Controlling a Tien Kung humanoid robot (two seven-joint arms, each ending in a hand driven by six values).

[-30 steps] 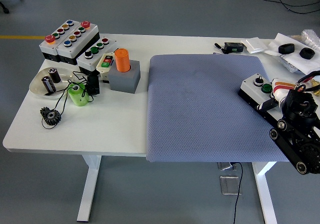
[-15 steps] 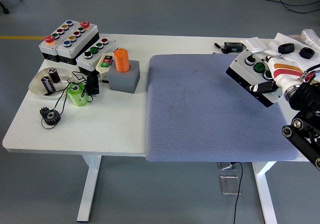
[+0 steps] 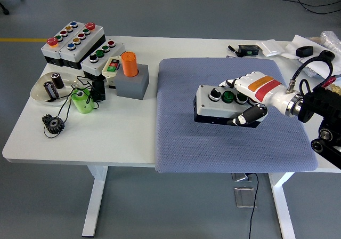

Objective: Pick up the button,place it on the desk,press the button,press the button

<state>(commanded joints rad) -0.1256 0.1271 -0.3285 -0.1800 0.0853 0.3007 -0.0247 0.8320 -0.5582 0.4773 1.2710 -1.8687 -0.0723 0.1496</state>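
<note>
Right hand (image 3: 249,97) grips button box (image 3: 218,104) — centre-right of frame.
Fingers (image 3: 246,118) wrap the box's right end, thumb below; box over the grey mat (image 3: 181,137).

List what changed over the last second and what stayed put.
The right hand, shut on the button box, carried it from the mat's right edge leftward to over the middle of the blue mat; whether it touches the mat is unclear. The grip held throughout. The control boxes, orange cylinder and green cup on the left did not move.
</note>
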